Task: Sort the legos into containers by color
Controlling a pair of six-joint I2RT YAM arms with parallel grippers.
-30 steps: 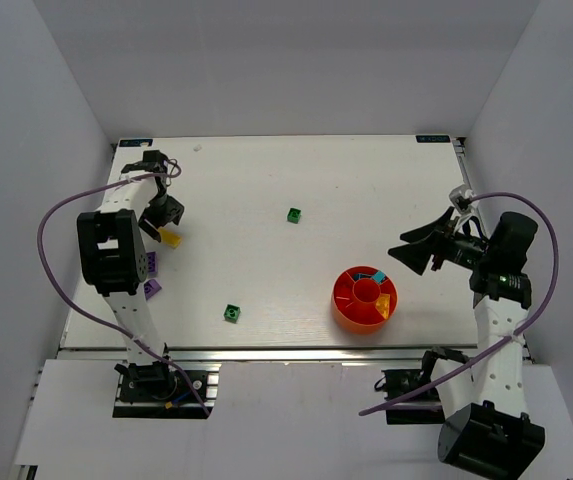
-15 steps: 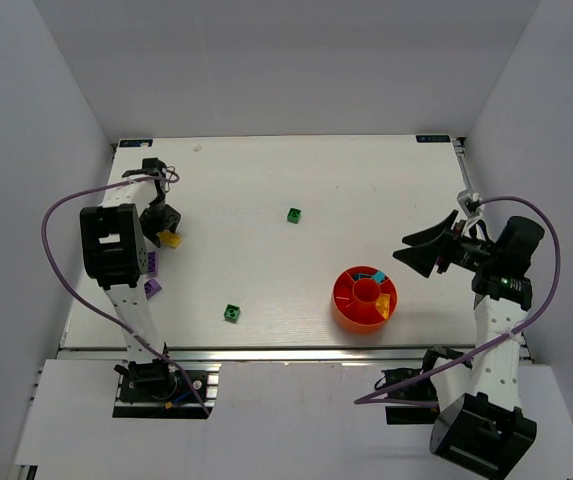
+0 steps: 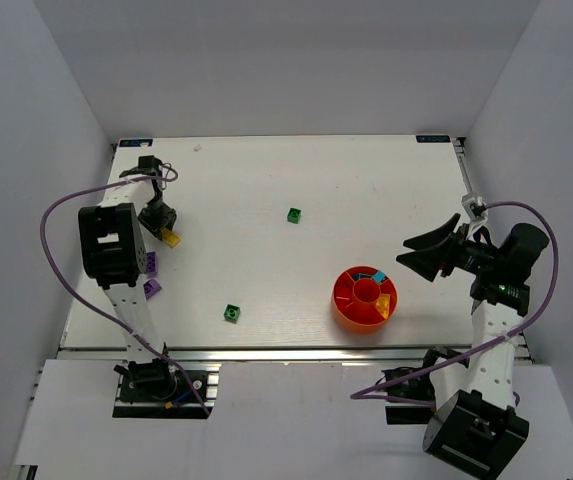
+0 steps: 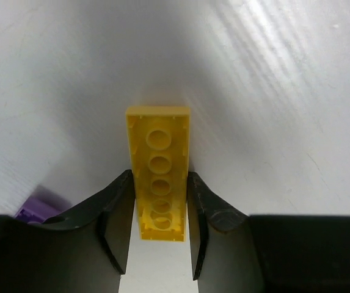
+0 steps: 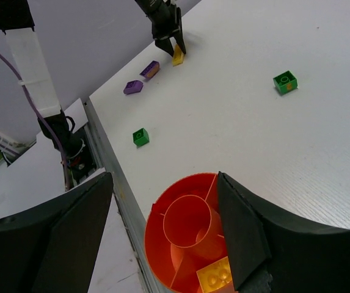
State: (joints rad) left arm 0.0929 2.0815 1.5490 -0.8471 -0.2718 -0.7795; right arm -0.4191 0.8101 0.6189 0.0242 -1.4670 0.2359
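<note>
Jaws of the left gripper point(image 4: 159, 198) sit against both long edges of the yellow plate point(image 4: 159, 152), pinching it near one end while it lies flat on the table point(image 4: 272, 91) at the far left, well apart from the tray point(image 3: 342, 300). By my read, the pick is at the squeeze-and-lift stage. The hold is off-centre along the plate, so the free end may droop or swing; a firm squeeze before rising, then a straight vertical lift, should keep it from twisting out. A purple brick point(image 4: 37, 209) lies just beside the left finger, so any sideways drag risks nudging it. Once clear, the plate belongs in the wedge that already has a yellow piece point(image 5: 216, 278), on the near right of the tray; release it only when it is above that wedge, not the central cup. Right gripper point(image 3: 413, 253) hovers beside the tray with jaws spread wide and nothing between them; it ought to give the left arm room on the approach
</note>
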